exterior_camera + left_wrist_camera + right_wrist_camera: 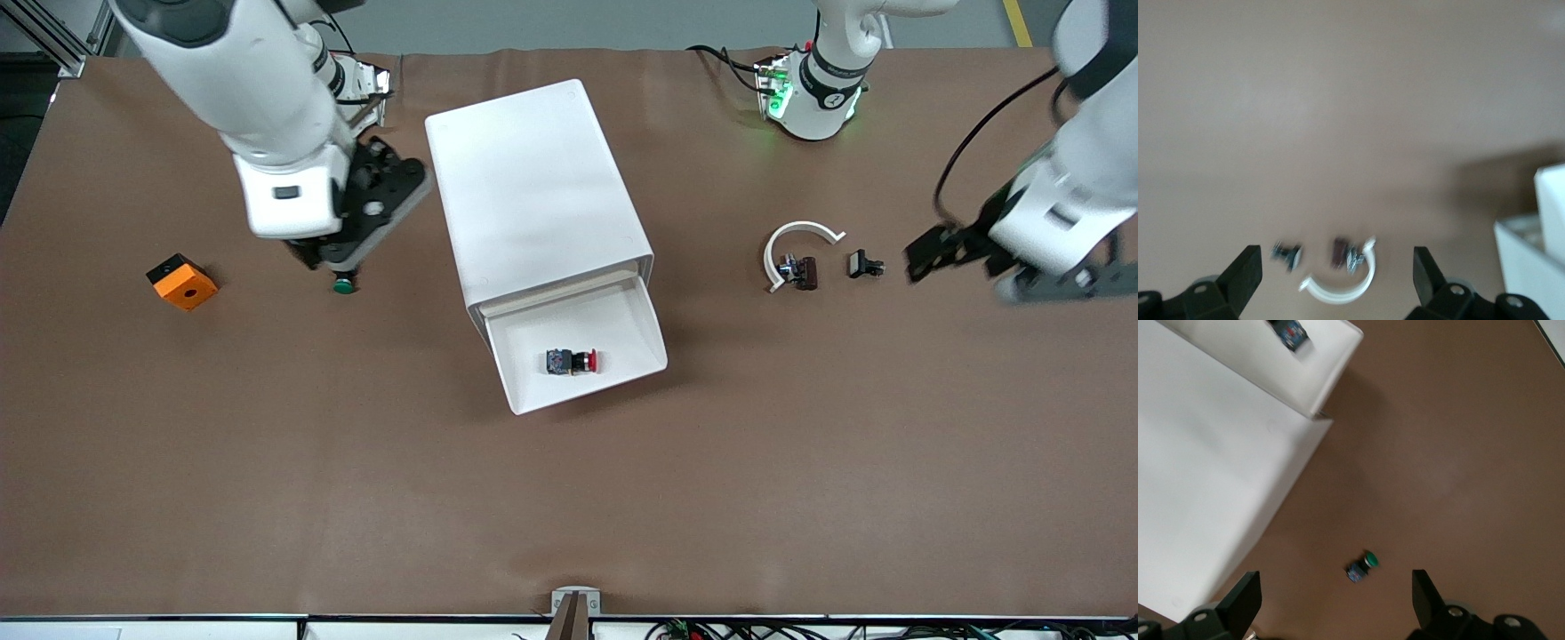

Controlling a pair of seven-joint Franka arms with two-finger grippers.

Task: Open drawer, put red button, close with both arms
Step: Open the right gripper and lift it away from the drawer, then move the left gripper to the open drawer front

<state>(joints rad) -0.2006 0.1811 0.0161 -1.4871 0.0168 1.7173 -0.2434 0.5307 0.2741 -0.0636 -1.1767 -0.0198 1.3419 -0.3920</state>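
The white cabinet [533, 187] stands mid-table with its drawer [622, 333] pulled out toward the front camera. The red button [573, 362] lies on its side on the drawer floor; the right wrist view catches only its dark body [1290, 332] inside the drawer [1328, 360]. My right gripper [333, 262] hangs open over a green-capped button [343, 285], beside the cabinet toward the right arm's end; that button [1363, 565] shows between the spread fingers [1241, 600]. My left gripper [933, 253] is open and empty, high over the table toward the left arm's end, and in the left wrist view this gripper [1337, 270] points at small parts.
A white C-shaped ring [796, 249] with a brown part [805, 272] and a small black part [864, 264] lie between the cabinet and the left gripper. An orange block [181, 282] sits toward the right arm's end.
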